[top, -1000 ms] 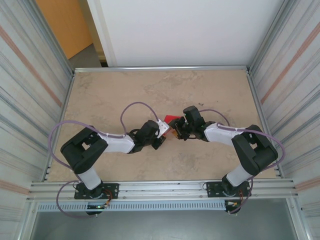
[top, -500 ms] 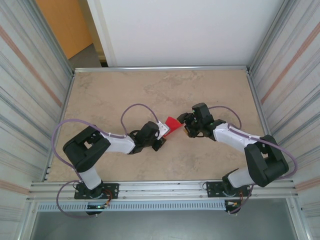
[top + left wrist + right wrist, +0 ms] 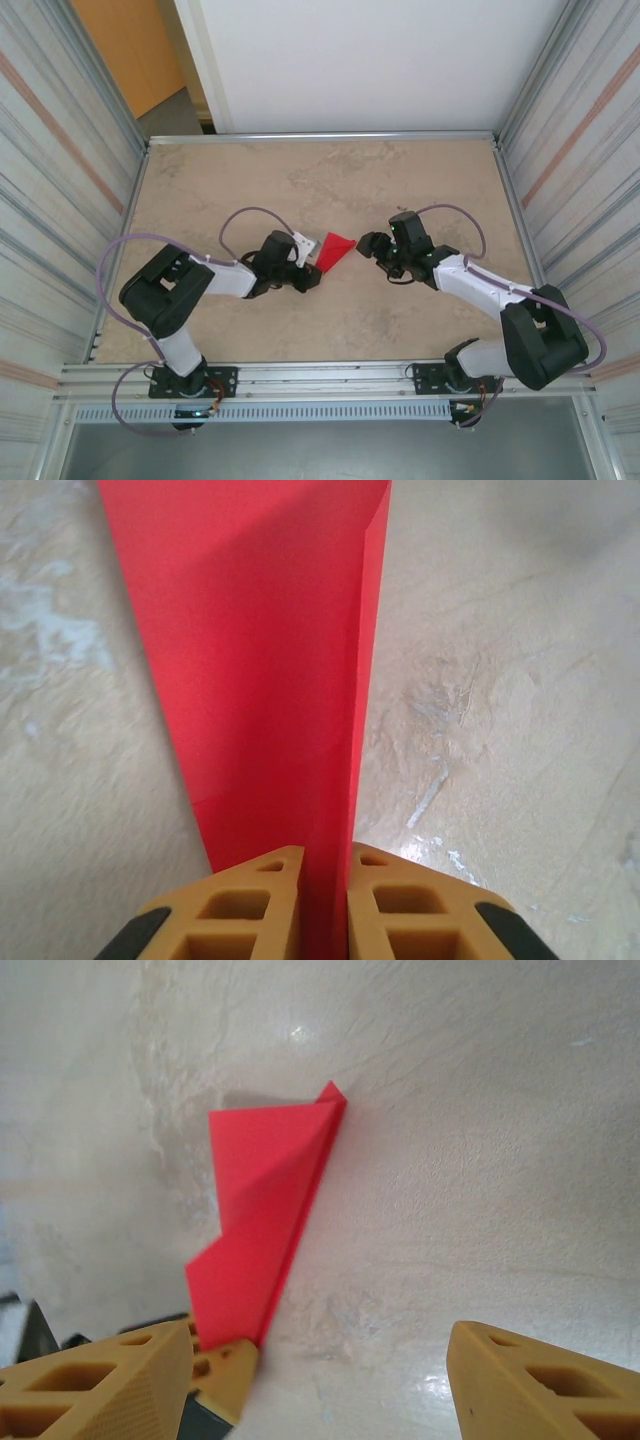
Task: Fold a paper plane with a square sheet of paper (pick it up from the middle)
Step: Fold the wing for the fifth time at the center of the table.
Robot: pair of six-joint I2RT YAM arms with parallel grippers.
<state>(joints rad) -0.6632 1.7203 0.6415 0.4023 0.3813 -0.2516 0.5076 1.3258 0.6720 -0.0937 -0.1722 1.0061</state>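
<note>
1. Paper plane position. I am reading the paper plane [image 3: 336,250] as sitting near the middle of the table [image 3: 250,180]. It is showing as a red folded wedge with one long crease.

2. Left gripper [image 3: 312,252]. It is lying at 9 o'clock of the paper plane. In the left wrist view the left gripper [image 3: 325,880] is clamping nearly closed on the narrow end of the paper plane [image 3: 260,630]. The sheet is passing edge-up between both orange fingers [image 3: 250,900] and widening toward 12 o'clock.

3. Right gripper [image 3: 368,243]. It is sitting at 3 o'clock of the paper plane, near it but apart from it. In the right wrist view the right gripper [image 3: 318,1345] is standing wide open and holding nothing. The paper plane [image 3: 265,1200] is lying ahead of it toward 11 o'clock, its lower end pinched by the left gripper [image 3: 225,1370].
</note>
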